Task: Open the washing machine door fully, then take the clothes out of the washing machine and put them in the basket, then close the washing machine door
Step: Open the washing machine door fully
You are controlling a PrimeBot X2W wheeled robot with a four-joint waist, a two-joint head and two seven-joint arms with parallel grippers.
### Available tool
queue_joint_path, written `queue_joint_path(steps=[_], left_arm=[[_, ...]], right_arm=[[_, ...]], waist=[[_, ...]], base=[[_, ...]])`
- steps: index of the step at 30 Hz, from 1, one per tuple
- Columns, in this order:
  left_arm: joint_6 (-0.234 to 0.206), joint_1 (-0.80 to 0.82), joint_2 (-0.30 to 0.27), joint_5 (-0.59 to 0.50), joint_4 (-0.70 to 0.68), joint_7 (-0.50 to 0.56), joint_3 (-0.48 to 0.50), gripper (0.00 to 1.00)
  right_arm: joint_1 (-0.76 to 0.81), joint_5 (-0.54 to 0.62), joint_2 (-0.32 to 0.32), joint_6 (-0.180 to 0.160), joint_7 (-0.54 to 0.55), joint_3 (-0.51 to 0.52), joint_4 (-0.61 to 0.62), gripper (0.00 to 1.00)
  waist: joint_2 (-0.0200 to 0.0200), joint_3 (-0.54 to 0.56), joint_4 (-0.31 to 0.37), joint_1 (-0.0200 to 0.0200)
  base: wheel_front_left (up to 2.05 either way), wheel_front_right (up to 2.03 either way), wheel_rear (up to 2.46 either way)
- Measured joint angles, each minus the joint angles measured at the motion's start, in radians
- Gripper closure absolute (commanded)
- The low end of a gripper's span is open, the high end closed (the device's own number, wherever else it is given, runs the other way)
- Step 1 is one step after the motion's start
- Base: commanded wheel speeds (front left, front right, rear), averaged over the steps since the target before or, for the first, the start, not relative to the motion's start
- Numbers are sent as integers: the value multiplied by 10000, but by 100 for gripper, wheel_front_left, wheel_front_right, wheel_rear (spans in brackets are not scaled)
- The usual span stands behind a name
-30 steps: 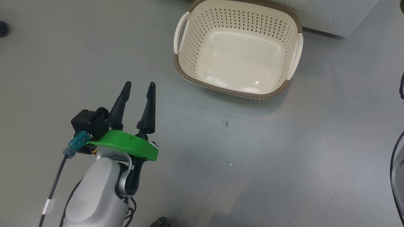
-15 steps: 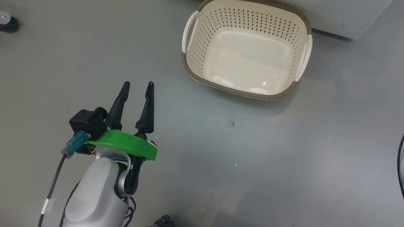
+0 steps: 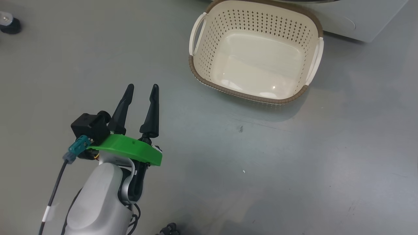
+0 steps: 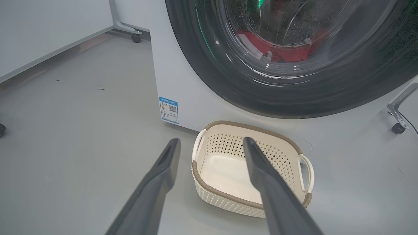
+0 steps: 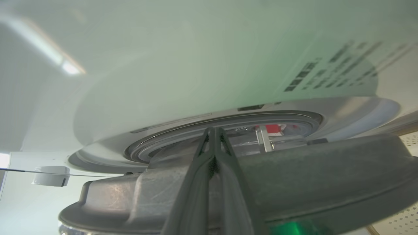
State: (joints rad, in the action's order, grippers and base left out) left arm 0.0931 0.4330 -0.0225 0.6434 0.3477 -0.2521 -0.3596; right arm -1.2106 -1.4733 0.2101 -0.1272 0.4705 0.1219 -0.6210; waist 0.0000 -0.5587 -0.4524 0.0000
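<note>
Head camera shifted | left tool [image 3: 143, 86] released | right tool [image 5: 214, 131] clenched | basket [image 3: 249, 97] mouth up

Floor [image 3: 294, 169]: grey and smooth, lightly scuffed, carrying everything here.
Washing machine [image 4: 183, 81]: standing on the floor, its white base meeting it squarely.
Basket [image 3: 212, 45]: sitting upright on the floor just in front of the washing machine's base.
Black foot [image 3: 9, 25]: resting on the floor, well apart from the basket.
Casters [image 4: 136, 38]: standing beside the washing machine, one near the floor's wall edge.
Specks [image 3: 240, 129]: lying on bare floor near the basket.
</note>
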Motion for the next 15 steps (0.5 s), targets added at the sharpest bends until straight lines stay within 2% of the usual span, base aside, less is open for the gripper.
queue_joint_path(steps=[15], left_arm=[[15,-10,6,-4,0,0,90,0]], right_arm=[[192,-228,-127,-2,481,-19,-533,100]], waist=[[0,385,187,0]], base=[[0,0,0]])
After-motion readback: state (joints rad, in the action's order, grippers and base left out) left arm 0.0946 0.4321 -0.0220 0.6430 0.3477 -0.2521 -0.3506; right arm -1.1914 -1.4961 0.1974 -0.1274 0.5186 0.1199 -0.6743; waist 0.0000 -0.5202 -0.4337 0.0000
